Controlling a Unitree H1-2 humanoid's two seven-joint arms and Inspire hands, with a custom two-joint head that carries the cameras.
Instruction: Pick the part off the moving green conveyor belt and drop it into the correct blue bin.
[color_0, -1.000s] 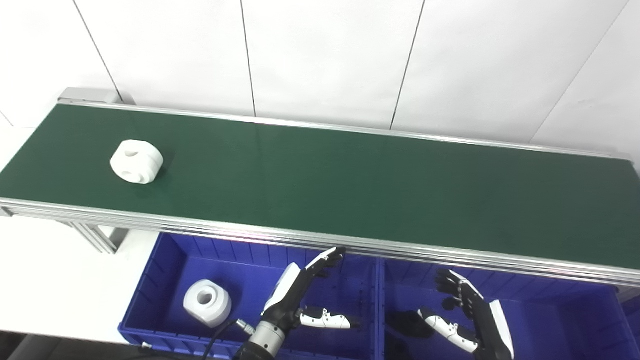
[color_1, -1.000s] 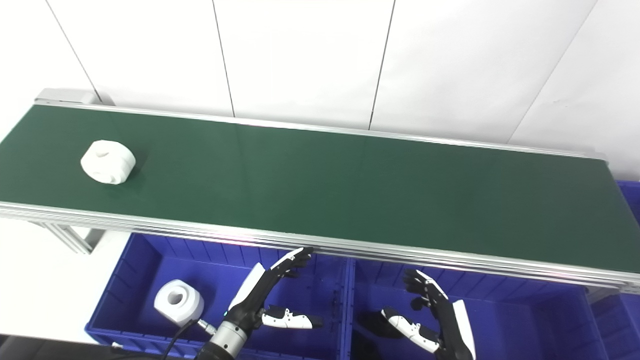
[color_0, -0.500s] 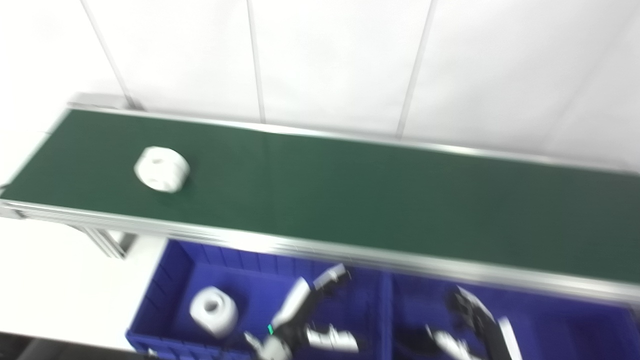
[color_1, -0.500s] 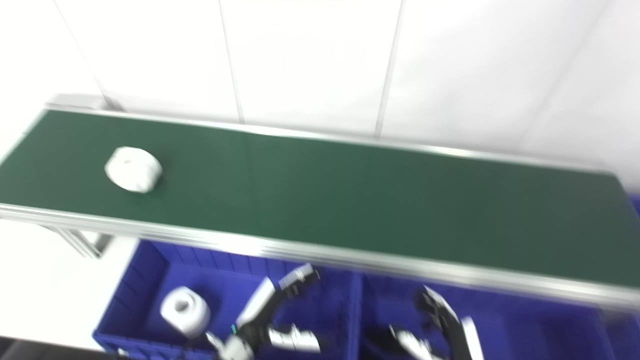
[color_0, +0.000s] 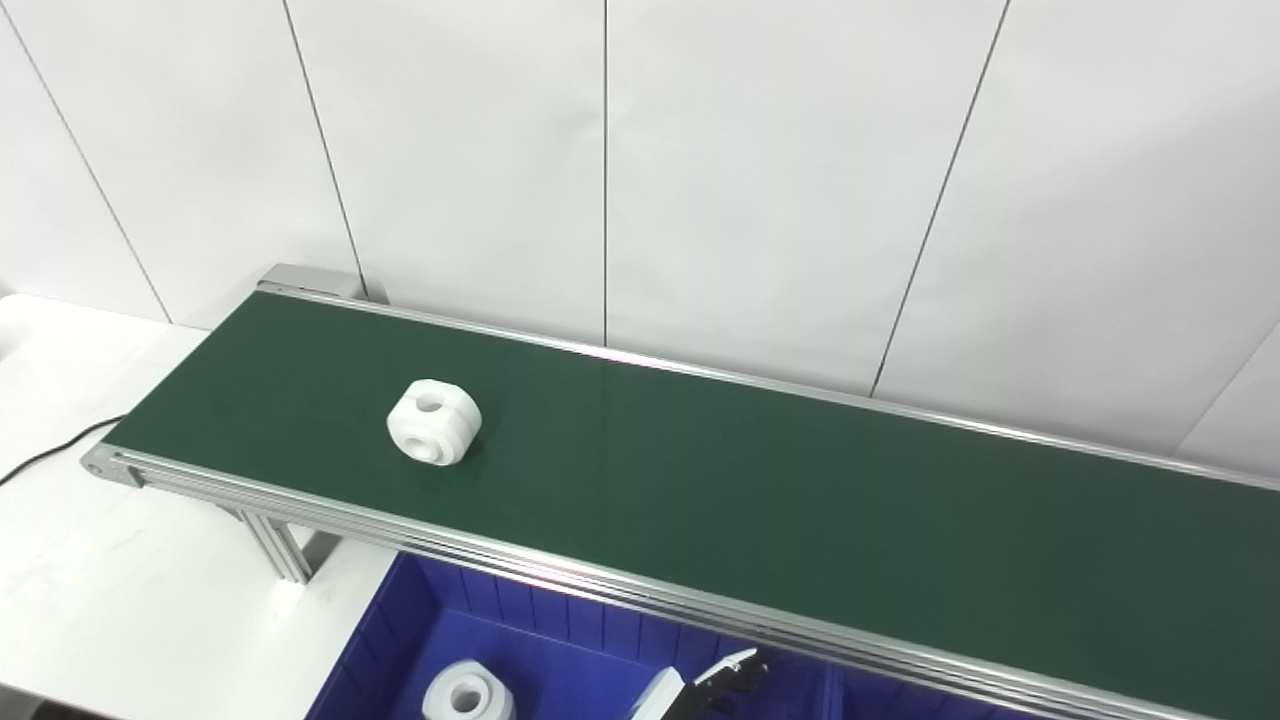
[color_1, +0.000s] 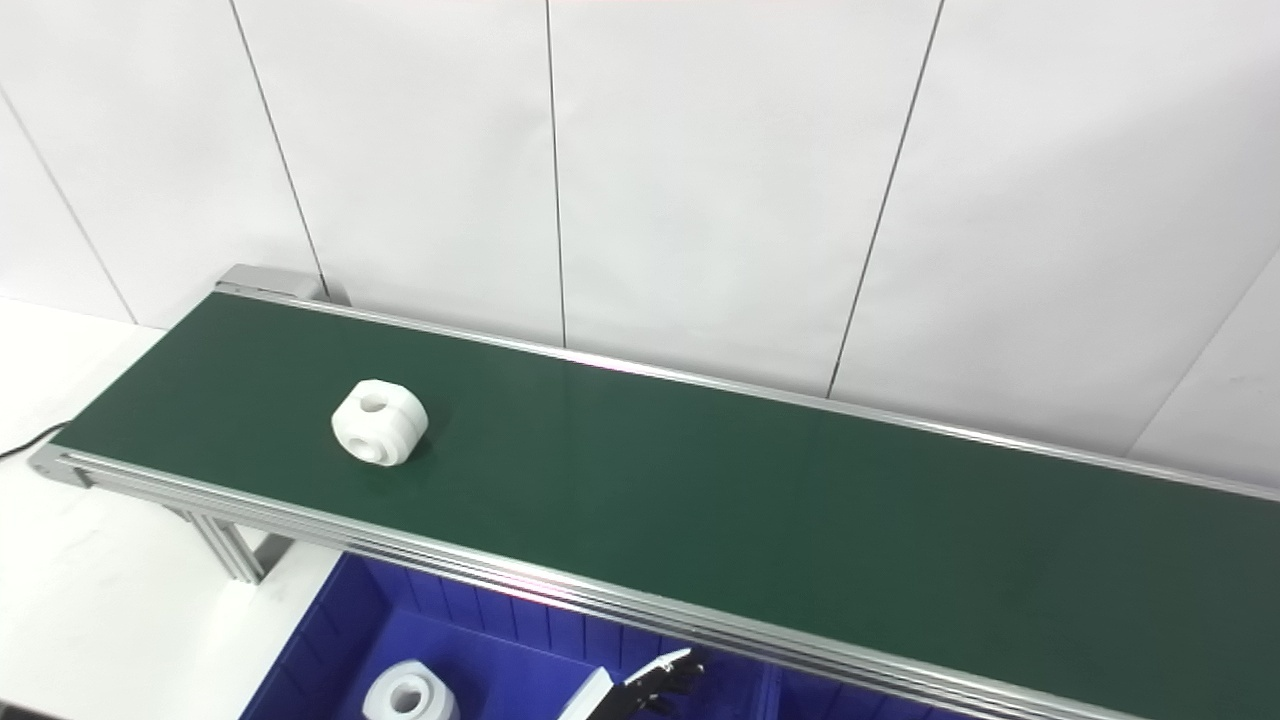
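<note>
A white round part (color_0: 434, 422) with holes in its top and side lies on the green conveyor belt (color_0: 800, 500), near the belt's left end. It also shows in the right eye view (color_1: 379, 422). Only the stretched-out fingers of my left hand (color_0: 712, 686) show, at the bottom edge over the left blue bin (color_0: 400, 640), below the belt's near rail and well right of the part. They hold nothing. My right hand is out of view.
A second white part (color_0: 467, 692) lies in the left blue bin. The belt's aluminium near rail (color_0: 600, 585) runs between the bins and the belt. A white table (color_0: 90, 600) with a black cable (color_0: 50, 452) is at the left. A white panel wall stands behind.
The camera has tilted up, so the whole picture has shifted down and right. The right hand and most of the left hand have left the view. The part seems slightly farther right along the belt.
</note>
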